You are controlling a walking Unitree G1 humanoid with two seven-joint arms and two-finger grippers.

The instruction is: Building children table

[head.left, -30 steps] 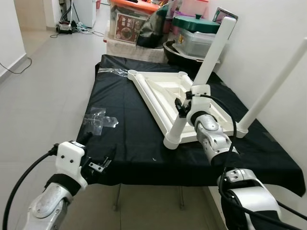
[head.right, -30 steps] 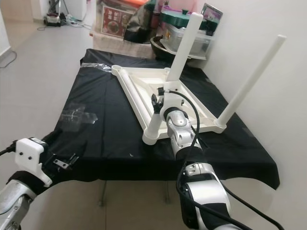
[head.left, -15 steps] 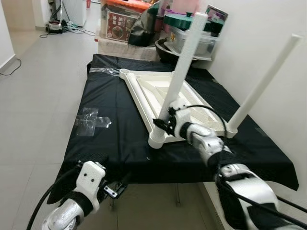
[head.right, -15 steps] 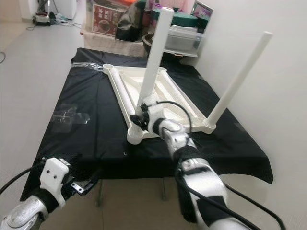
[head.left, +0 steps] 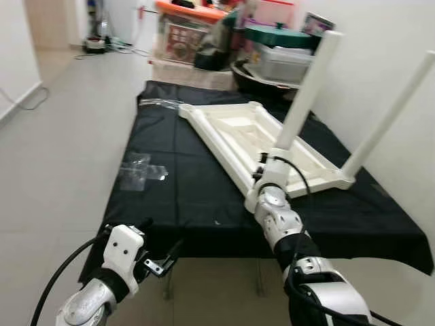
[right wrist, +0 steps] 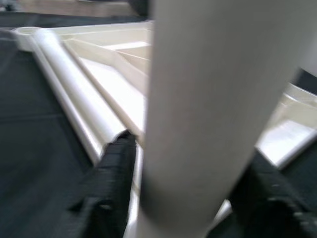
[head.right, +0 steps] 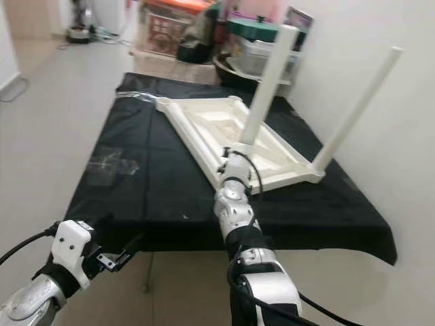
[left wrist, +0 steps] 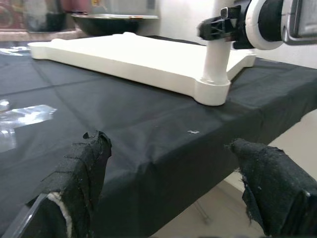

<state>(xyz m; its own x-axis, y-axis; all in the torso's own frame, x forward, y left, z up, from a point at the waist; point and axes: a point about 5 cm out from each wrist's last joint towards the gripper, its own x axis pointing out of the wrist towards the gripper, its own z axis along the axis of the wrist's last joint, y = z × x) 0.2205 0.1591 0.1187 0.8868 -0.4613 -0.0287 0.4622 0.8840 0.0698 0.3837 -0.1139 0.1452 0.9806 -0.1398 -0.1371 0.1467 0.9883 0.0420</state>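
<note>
White plastic tabletop (head.left: 262, 139) lies upside down on the black-covered counter (head.left: 183, 193), w/ ribs and recessed panels showing, set diagonally from the far left toward the right edge. Two white round legs stand in its corners: near leg (head.left: 307, 92) at the corner closest to the counter's front edge, far leg (head.left: 391, 112) at the corner by the right edge, both leaning a bit toward the wall. A third corner, at the far left, shows an open round socket (head.right: 163, 103).

My right claw (head.left: 262, 173) is at the base of the near leg, black fingers (right wrist: 106, 186) either side of it w/ gaps between, i.e. open around the near leg just above its socket. In the left wrist view that claw shows against the leg base (left wrist: 215, 69).

My left claw (head.left: 160, 258) is held level at the counter's front-left corner, a little above its top, well apart from the tabletop, fingers (left wrist: 81, 173) spread wide w/ nothing between.

Clear crumpled plastic wrap (head.left: 139, 170) lies on the cloth near the left edge. Beyond the far edge: stacked storage boxes (head.left: 187, 34), a lidded clear bin w/ green lid (head.left: 282, 51); contents too blurred to tell.
</note>
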